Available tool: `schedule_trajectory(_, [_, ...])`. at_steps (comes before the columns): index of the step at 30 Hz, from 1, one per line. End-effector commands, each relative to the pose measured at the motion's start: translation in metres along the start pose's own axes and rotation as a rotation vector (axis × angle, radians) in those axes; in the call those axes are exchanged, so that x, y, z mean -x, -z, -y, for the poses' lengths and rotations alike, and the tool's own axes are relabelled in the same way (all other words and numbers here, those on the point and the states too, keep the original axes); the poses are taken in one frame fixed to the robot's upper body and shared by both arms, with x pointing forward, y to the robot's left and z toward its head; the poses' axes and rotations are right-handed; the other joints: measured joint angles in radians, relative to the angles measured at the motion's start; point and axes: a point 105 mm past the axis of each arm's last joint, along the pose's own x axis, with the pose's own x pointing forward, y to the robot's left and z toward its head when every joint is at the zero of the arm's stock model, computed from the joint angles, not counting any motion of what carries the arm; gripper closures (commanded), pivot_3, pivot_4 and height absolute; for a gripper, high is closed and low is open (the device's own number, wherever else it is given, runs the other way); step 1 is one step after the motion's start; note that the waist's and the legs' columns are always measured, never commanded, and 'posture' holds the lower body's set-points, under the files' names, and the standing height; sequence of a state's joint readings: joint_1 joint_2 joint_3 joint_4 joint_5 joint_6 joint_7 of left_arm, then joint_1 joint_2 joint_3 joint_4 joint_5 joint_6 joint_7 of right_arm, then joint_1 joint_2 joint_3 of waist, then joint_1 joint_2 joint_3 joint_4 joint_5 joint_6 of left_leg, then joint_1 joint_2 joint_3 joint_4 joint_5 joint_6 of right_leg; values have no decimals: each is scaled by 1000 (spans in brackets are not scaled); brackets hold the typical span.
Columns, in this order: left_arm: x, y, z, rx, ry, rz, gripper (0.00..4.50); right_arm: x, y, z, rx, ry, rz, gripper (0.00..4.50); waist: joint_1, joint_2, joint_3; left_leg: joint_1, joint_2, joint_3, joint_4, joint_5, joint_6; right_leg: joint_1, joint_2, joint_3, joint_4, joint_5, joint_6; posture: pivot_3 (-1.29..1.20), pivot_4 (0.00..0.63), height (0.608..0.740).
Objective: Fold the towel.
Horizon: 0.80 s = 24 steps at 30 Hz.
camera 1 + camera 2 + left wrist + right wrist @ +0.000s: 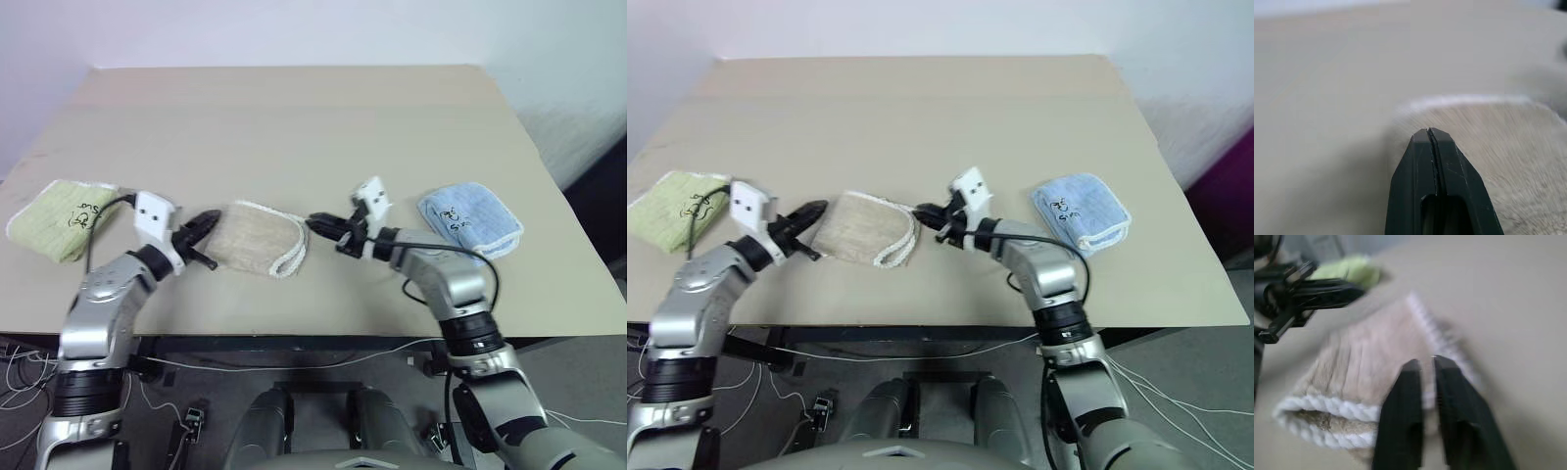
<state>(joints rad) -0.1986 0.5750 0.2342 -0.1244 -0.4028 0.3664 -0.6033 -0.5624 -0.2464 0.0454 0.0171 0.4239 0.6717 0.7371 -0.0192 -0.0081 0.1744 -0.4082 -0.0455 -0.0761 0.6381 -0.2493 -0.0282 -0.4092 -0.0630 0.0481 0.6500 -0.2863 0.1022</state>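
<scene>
a broad, matte beige table (294, 127) with a smooth flat top carries three small cloths along its near edge. in the middle lies the folded beige terry towel (257, 238), nubbly and soft, its rounded end trimmed with twisted white cord. well to its left sits a folded light-green towel (61, 217) with dark printed marks, and well to its right a folded light-blue towel (468, 219) with white edging and a similar mark.

the left gripper (208, 225) points level at the beige towel's left end, its two black fingers pressed flat together with nothing between them, tips just above the cloth. the right gripper (1422, 364) faces the corded end from the other side, its fingers parted by a narrow gap and holding nothing, hovering close over the towel.
</scene>
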Motion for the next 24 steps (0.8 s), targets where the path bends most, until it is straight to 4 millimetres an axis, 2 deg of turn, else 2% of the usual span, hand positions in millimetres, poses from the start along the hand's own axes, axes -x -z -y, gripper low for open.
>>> schedule_trajectory(1, [13,5,-11,-47,-37,-42,4500,7,-4,-10,-247,-51,6,2575,-1,0,0,0,0,0,0,0,0,0,0,0,0,0,0,0,150,740])
schedule_trajectory(8, [15,4,-17,-56,-52,-45,4500,2,14,-12,-631,-69,-56,207,4,0,0,0,0,0,-1,0,0,0,-1,0,0,0,0,0,150,740])
schedule_trajectory(9, [16,5,-16,-57,-50,-45,4500,-1,18,-13,-665,-68,-68,24,3,0,0,0,0,0,-1,0,0,-1,-1,0,0,0,0,0,150,740])
schedule_trajectory(16, [18,3,-14,-58,-44,-37,4500,-21,38,-16,-772,-33,-149,24,-1,0,0,0,0,0,-2,0,0,-2,-1,0,0,0,0,0,150,740])
schedule_trajectory(24, [19,3,-10,-52,-32,-28,4500,-50,46,-26,-809,-60,-211,24,-19,-1,-1,0,1,1,-2,0,-1,-2,0,0,1,0,0,0,150,740])
